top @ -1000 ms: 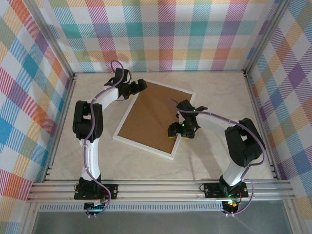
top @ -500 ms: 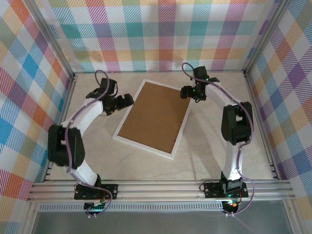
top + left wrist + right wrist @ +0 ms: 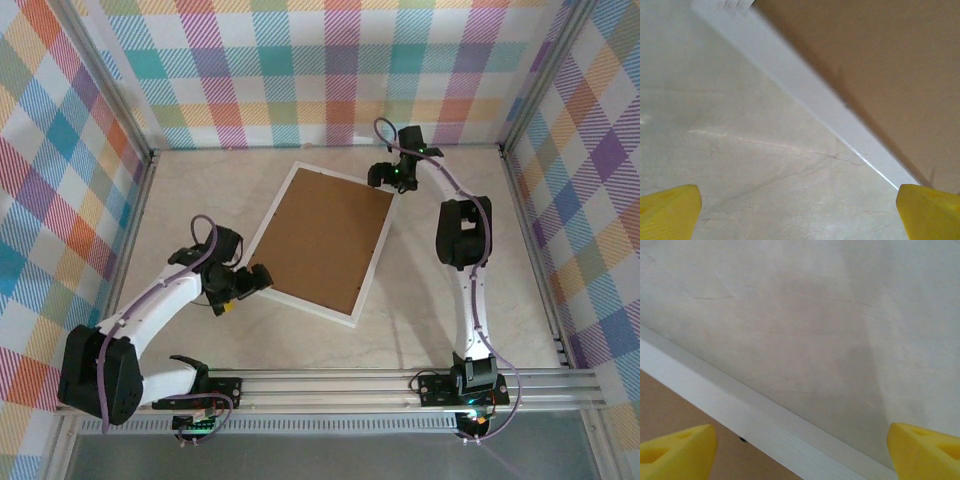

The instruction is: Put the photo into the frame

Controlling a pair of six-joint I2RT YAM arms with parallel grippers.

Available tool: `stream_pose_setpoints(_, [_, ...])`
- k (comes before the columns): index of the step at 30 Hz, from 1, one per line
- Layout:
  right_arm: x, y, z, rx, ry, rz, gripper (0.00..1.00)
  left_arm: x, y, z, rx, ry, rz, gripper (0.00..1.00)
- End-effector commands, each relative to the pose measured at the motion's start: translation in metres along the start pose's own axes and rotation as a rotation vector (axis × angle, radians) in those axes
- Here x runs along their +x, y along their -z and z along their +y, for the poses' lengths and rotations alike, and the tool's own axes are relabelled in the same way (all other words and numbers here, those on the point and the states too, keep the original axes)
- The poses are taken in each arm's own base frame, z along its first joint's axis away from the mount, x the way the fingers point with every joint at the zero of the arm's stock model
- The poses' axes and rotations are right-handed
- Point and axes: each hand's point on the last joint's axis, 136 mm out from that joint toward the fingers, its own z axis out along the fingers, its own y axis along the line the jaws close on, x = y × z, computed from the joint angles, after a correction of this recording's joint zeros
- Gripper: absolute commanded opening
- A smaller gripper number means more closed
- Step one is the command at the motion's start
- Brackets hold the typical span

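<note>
Finds left gripper (image 3: 256, 281) pulled back toward table's (image 3: 440, 320) near edge, right gripper (image 3: 379, 177) sent to far edge, at opposite corners of frame (image 3: 300, 303); both wide open, empty. Suggests regrasp ahead.

Pale marbled tabletop (image 3: 200, 200); white frame (image 3: 300, 305) flat at centre, long axis 1-to-7 o'clock, brown backing (image 3: 322, 240) up.

Looks like a robotics lab cell: boxed in by plaid cloth walls (image 3: 330, 60) from 9 round to 3 o'clock, framed with aluminium rails (image 3: 330, 385) at 6 o'clock, floored by a marble-look tabletop (image 3: 420, 310).
</note>
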Motion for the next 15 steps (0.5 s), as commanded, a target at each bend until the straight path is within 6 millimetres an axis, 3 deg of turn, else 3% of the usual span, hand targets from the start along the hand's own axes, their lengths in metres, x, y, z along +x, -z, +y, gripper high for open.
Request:
stream_pose_setpoints(1, [0.005, -0.003, 0.028, -0.146, 0.016, 0.037, 0.86, -0.004, -0.011, -0.016, 0.08, 0.067, -0.014, 1.0])
stream_pose_setpoints(7, [0.025, -0.005, 0.028, -0.162, 0.006, 0.098, 0.83, -0.033, -0.016, -0.043, 0.161, 0.051, -0.102, 1.0])
stream_pose_setpoints(15, [0.051, 0.024, 0.012, -0.066, -0.033, 0.11, 0.82, -0.056, -0.03, -0.053, 0.153, 0.041, -0.151, 1.0])
